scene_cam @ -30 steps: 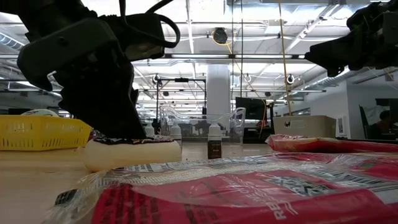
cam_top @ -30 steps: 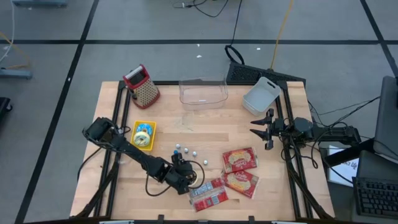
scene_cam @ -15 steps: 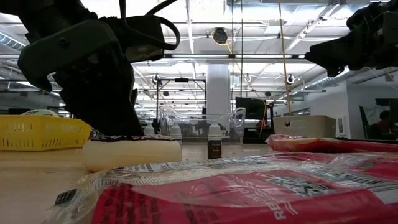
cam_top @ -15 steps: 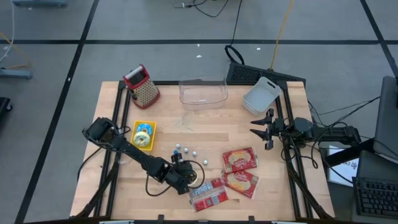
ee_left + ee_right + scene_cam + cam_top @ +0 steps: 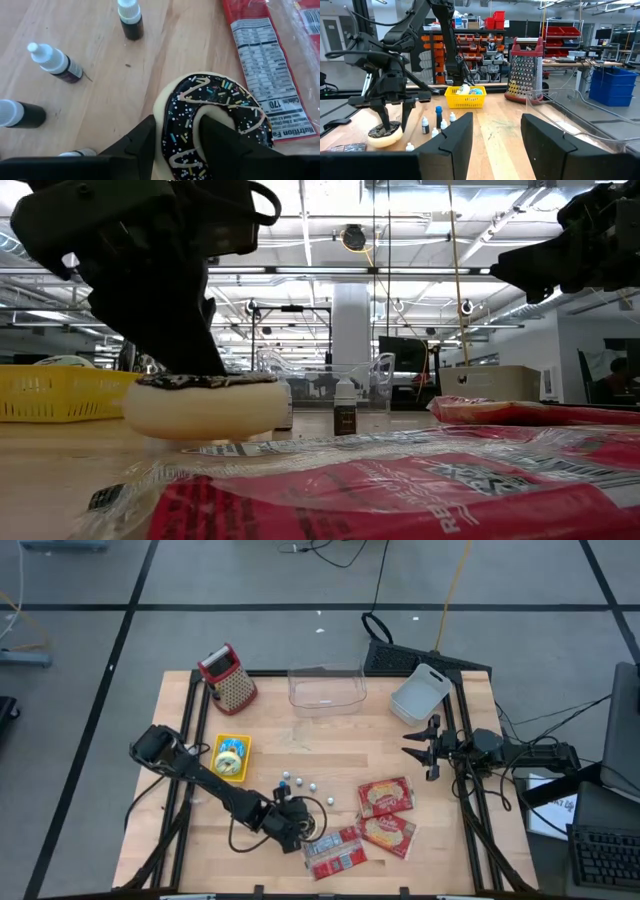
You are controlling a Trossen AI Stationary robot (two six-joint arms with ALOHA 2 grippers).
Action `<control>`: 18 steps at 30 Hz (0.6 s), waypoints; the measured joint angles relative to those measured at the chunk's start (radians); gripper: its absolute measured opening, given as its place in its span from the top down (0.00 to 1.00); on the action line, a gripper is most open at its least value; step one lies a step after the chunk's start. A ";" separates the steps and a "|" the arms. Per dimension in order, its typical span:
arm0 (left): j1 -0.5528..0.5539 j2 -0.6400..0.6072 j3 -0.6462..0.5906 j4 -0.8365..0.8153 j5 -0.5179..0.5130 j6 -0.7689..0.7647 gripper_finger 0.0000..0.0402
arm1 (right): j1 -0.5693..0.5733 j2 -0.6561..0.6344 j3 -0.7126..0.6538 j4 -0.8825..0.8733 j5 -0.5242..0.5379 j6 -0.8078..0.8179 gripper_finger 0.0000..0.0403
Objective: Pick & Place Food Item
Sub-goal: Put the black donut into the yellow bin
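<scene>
My left gripper point(image 5: 176, 136) is clamped on the chocolate-glazed, sprinkle-topped ring doughnut with a pale dough body point(image 5: 215, 112): one dark finger outside the rim, the other through the hole. In the low view the doughnut point(image 5: 205, 405) hangs just clear of the light wooden tabletop point(image 5: 60, 480), at the near edge of the table, just beside the clear-wrapped red snack packet with a white nutrition label point(image 5: 267, 70). From above, the doughnut point(image 5: 305, 829) is mostly covered by my wrist (only a pale sliver shows).

Near it, small dark dropper bottles with white caps point(image 5: 131, 19) are scattered, all upright; one is cut off at the wrist frame's edge. Two more red crinkly plastic packets point(image 5: 387, 796) lie towards the right side.

Further out: a yellow perforated plastic basket point(image 5: 232, 756) holding something blue and pale that I can't identify, a metal box grater with a red handle point(image 5: 229, 678), a clear plastic tub point(image 5: 326, 690) that's hard to trace against the wood, and a white rectangular bin point(image 5: 419, 694) at the far right corner.

My right gripper point(image 5: 424, 747) waits over the table's right edge, fingers apart, holding nothing.
</scene>
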 joint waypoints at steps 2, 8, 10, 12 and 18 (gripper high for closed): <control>0.001 -0.001 0.000 0.000 0.000 0.000 0.64 | 0.000 0.000 0.000 0.000 0.000 0.000 0.61; 0.001 -0.003 0.000 0.000 0.024 0.000 0.64 | 0.000 0.000 0.000 0.000 0.000 0.000 0.61; 0.001 -0.010 0.000 -0.005 0.038 0.000 0.64 | 0.000 0.000 0.000 0.000 0.000 0.000 0.61; 0.001 -0.029 0.000 -0.011 0.042 -0.005 0.64 | 0.000 0.000 0.000 0.000 0.000 0.000 0.61; 0.001 -0.143 0.001 -0.080 0.032 -0.024 0.64 | 0.000 0.000 0.000 0.000 0.000 0.000 0.61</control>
